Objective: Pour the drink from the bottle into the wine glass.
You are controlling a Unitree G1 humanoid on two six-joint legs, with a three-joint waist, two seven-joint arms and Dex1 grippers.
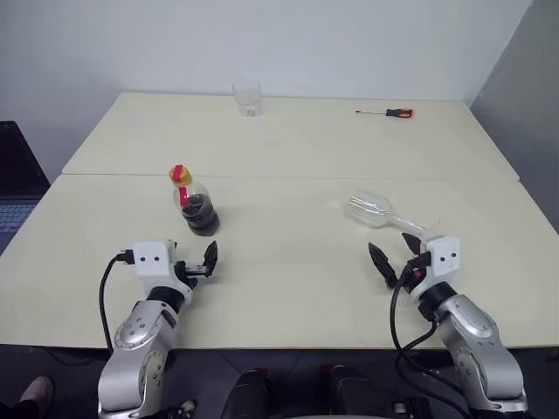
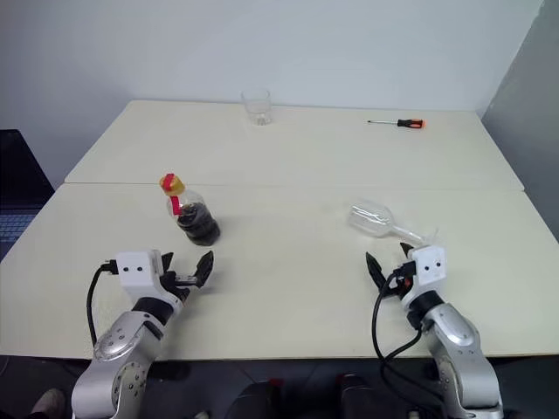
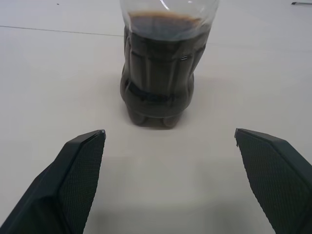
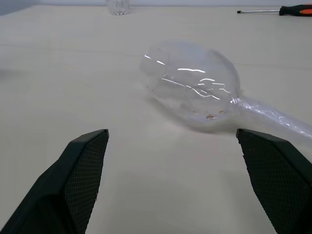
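Clear plastic is the trouble on both sides. My left tool (image 1: 203, 262) is spread wide with nothing in it, pointing at the small squat clear plastic bottle (image 1: 197, 208) with its yellowish neck and red label strip, which stands upright on the cream table (image 1: 288, 262) just ahead. Dark brown, near-black drink (image 3: 158, 83) fills its lower body. My right tool (image 1: 395, 253) is also spread wide and holds nothing; the clear stemmed wine glass (image 1: 377, 210) lies on its side just beyond it, bowl toward the middle of the table, stem toward the right edge.

As I judge it, pouring cannot start while the glass is down. It is round and would likely roll away if I nudge the bowl instead of closing squarely on it. The bottle is light and soft, so a hard squeeze could push drink out of the neck, and a glancing finger could tip it over. I cannot tell whether a cap is on.

No brand or lettering can be read on the red strip.

A short clear tumbler (image 1: 247, 97) and a red-and-black-handled screwdriver (image 1: 386, 112) sit well apart at the far edge.
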